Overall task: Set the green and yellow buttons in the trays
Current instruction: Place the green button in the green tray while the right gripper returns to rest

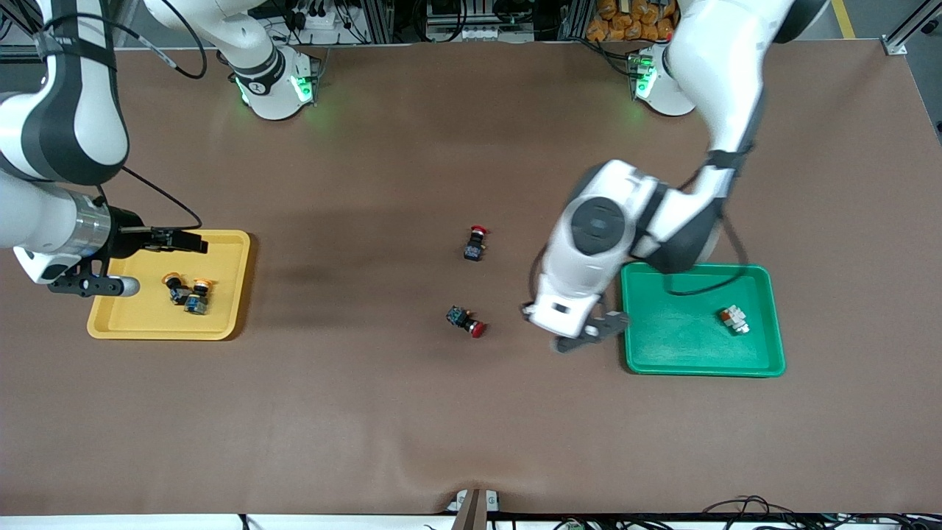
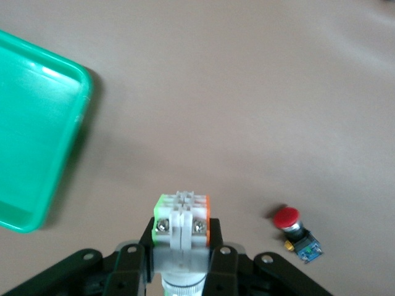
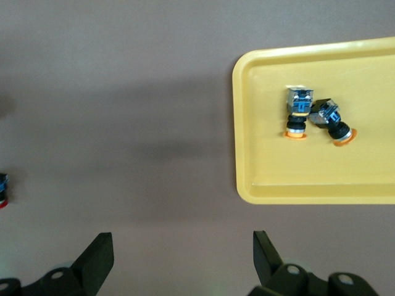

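Front view: two orange-capped buttons (image 1: 189, 291) already lie touching each other in the yellow tray (image 1: 228, 294), which sits under and just beside the right claw (image 1: 165, 261) at the right arm's end of the desk (image 1: 412, 427). That arm is moving. One whitish-grey button (image 1: 734, 319) lies in the green tray (image 1: 662, 353) at the left arm's end. The left claw (image 1: 592, 331) hangs over the bare desk just off that tray's rim, on the side toward the middle of the desk. Two red-capped switches (image 1: 471, 283) lie mid-desk, well apart from the right claw; they are no part of the job.

Left wrist view: the left claw (image 2: 182, 262) is clamped tight on the second whitish-grey button (image 2: 182, 231), its terminal end with two screws pointing away from the wrist. The corner of the green tray shows near, but the claw is over brown desk, not over the tray. One red-capped switch (image 2: 296, 229) lies on the desk just beside the claw.

Right wrist view: the right claw (image 3: 179, 259) is wide and empty over the desk beside the yellow tray's rim (image 3: 247, 185), with both orange-capped buttons (image 3: 315, 120) resting inside the tray.

By my reading, three of four buttons are home; what remains is carrying the held one over the green rim and letting go.
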Controlling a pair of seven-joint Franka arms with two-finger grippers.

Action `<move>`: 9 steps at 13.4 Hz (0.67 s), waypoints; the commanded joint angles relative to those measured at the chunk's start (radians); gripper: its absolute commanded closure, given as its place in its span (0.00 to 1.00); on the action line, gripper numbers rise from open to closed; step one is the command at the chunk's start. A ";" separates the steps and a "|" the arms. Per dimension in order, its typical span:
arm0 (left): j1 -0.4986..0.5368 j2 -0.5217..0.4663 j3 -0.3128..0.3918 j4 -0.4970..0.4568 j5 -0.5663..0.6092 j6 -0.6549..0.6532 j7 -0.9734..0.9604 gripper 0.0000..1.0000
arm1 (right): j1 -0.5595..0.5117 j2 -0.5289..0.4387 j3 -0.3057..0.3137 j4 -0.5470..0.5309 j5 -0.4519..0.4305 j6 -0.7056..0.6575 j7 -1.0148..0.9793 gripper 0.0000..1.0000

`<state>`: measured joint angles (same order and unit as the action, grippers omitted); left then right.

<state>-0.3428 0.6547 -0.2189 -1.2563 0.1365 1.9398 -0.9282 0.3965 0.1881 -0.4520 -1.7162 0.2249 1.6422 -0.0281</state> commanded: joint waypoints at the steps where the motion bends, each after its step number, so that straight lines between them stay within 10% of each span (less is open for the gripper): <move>1: 0.105 -0.084 -0.020 -0.075 -0.032 -0.045 0.124 1.00 | -0.209 -0.050 0.223 0.043 -0.070 -0.059 0.040 0.00; 9: 0.349 -0.073 -0.019 -0.135 -0.012 -0.099 0.400 1.00 | -0.369 -0.246 0.381 0.072 -0.148 -0.176 0.094 0.00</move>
<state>-0.0137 0.5909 -0.2273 -1.3605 0.1189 1.8353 -0.5475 0.0665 -0.0520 -0.1019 -1.6643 0.0965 1.4878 0.0611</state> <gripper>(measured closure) 0.661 0.000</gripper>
